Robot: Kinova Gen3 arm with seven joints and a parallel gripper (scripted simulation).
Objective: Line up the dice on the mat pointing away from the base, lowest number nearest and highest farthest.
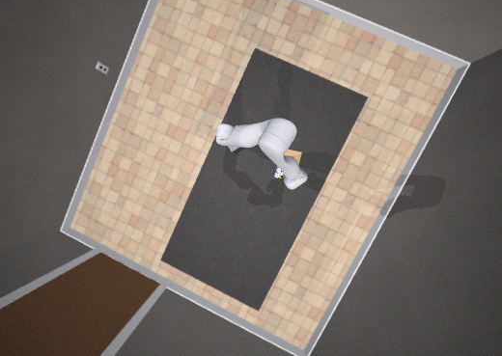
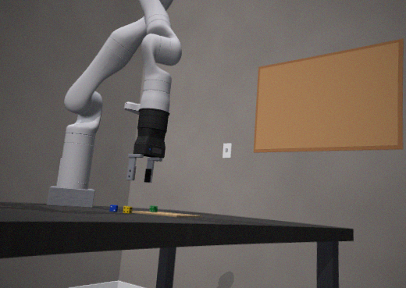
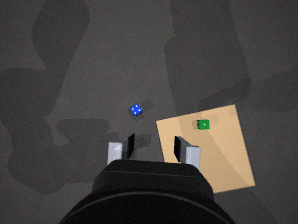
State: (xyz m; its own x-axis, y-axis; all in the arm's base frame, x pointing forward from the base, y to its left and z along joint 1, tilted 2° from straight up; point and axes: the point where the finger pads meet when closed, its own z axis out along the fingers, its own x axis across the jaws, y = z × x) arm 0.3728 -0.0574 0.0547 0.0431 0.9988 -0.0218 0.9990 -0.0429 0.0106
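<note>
- Tan and flat as thin card, the mat (image 3: 220,150) lies on the dark table (image 2: 234,227), a plain square with crisp corners and no visible weave.
- Only the green die (image 3: 202,124) rests on it, near one edge; its upper face shows a single white pip.
- Off the mat, on the bare table nearby, stands the blue die (image 3: 136,109), a small cube with several white pips on top.
- From the exterior view the yellow die (image 2: 127,209) sits between the blue and green ones, apparently just short of the mat's near edge; the wrist view does not show it.
- Judged from this, one die of three is placed and two are left, so the task is at an early stage; the final order cannot be checked because the yellow die's top pips are not legible.
- High over the dice hangs the gripper (image 2: 140,174), its two flat, dark-padded fingers spread to their widest with nothing between them.
- Smooth pale shells cover the arm (image 2: 117,50), ending in a matte black wrist housing.
- Matte and untextured, the table top carries soft shadows of the arm.
</note>
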